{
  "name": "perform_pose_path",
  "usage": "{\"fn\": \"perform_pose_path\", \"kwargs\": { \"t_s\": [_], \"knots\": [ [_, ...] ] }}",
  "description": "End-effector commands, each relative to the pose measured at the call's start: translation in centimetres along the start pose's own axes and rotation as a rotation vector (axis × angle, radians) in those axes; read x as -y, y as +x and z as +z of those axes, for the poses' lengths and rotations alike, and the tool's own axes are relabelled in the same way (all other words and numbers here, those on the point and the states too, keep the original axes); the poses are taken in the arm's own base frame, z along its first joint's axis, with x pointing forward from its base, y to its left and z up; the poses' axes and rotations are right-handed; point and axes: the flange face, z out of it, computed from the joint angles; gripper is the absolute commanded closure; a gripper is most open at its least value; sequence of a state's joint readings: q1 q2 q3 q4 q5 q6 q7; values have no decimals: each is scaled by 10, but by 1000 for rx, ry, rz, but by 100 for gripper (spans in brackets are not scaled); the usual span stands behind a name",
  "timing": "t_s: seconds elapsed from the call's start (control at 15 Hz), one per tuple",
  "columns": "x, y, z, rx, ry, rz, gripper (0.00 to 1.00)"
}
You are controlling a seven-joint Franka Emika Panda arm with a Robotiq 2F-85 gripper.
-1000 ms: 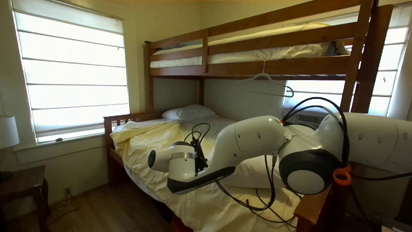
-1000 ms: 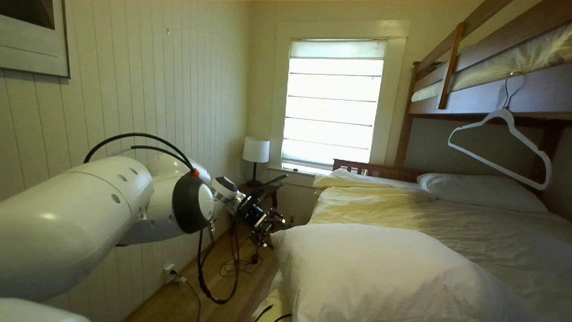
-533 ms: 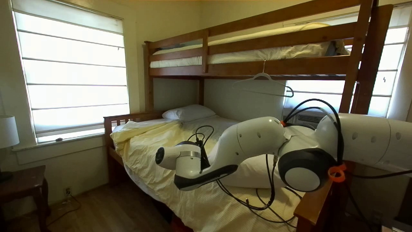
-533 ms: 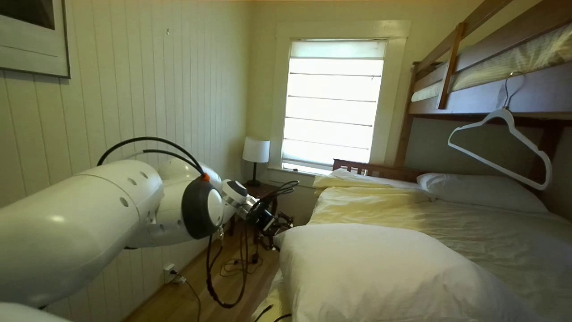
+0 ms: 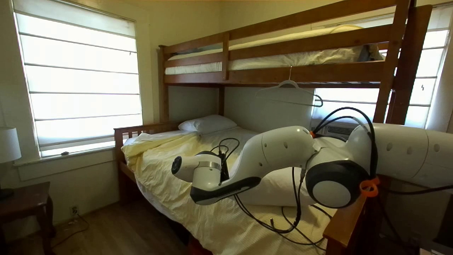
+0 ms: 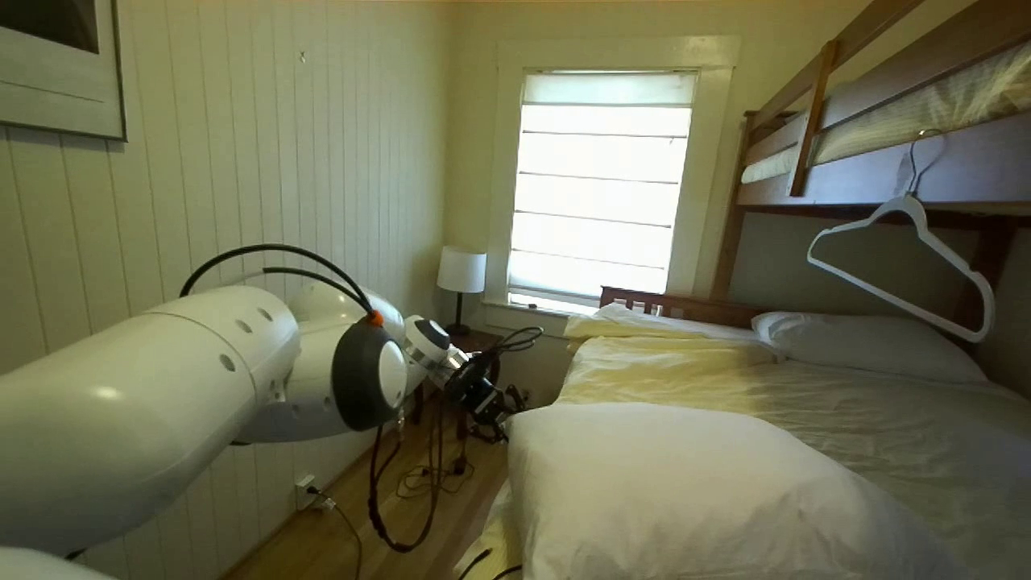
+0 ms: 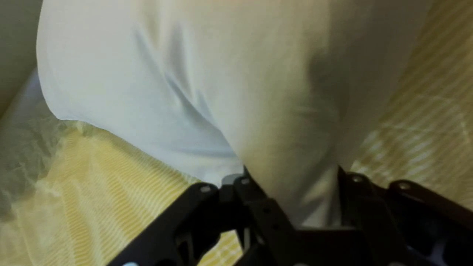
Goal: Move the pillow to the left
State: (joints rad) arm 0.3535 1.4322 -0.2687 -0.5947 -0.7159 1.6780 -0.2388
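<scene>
The near white pillow (image 6: 685,483) lies on the lower bed and shows in both exterior views, partly behind the arm in an exterior view (image 5: 277,182). In the wrist view, a corner of the pillow (image 7: 236,85) narrows into folds between the two black fingers. My gripper (image 7: 292,171) is closing on that bunched corner, cloth filling the gap from one finger to the other and reaching down to the palm. Seen from outside, the gripper (image 6: 503,423) meets the pillow's edge on the side toward the panelled wall. Its fingertips are too small there to make out well.
Another white pillow (image 5: 208,124) rests at the bed's far end, past a rumpled yellow cover (image 5: 166,156). A hanger (image 6: 902,266) dangles from the upper bunk's rail (image 5: 304,75). Black cables (image 5: 297,226) lie on the bed under the arm. A lamp (image 6: 462,270) stands by the window.
The arm has shifted toward the pillow, to the right in one exterior view. The fingers, earlier spread at the pillow's corner, are drawing together on it, and the corner is gathered in.
</scene>
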Motion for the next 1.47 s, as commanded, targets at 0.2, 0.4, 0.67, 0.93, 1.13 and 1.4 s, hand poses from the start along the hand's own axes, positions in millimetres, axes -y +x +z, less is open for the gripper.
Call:
{"fn": "perform_pose_path", "kwargs": {
  "t_s": [0.2, 0.4, 0.67, 0.93, 1.13, 1.4],
  "knots": [
    [-10, -3, -6, -46, 80, 90, 100],
    [-23, -7, -14, -96, 131, 138, 99],
    [-83, -35, -22, -110, 132, 342, 97],
    [-166, -86, -39, -137, 115, 536, 97],
    [-225, -131, -53, -179, 137, 679, 97],
    [-229, -135, -40, -163, 136, 662, 90]
  ]
}}
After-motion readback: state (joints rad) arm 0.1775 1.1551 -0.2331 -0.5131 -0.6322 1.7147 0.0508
